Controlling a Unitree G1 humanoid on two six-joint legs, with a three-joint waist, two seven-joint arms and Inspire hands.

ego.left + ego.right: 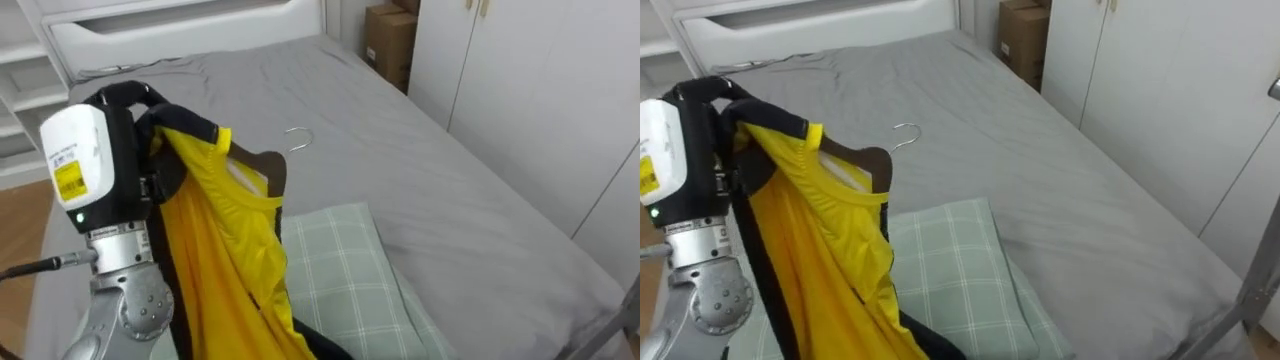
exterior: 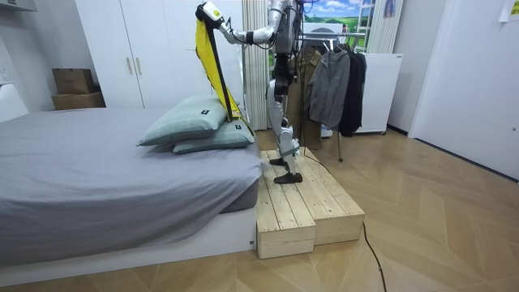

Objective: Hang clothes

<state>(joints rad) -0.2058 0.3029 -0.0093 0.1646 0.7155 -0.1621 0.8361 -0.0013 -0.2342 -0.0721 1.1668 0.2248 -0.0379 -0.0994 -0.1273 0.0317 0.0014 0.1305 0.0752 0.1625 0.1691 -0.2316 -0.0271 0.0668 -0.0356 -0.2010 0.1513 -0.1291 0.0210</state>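
the left hand (image 1: 135, 110) is held raised and clamped on the yellow shirt (image 1: 222, 235), which is draped on a hanger (image 1: 268, 168) just beside it. a pillow (image 1: 345, 270) is seen below the hand, the bed (image 1: 420, 150) beyond.

1 garment (image 1: 222, 235), 1 hanger (image 1: 274, 168), 2 pillows (image 2: 188, 119)

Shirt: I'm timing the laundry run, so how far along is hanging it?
Done: the yellow shirt looks threaded on its hanger. In hand: the left hand grips it, raised above the pillow. Left: the hook is free, and the rack stands behind the robot, so carrying it over and hooking it on remain.
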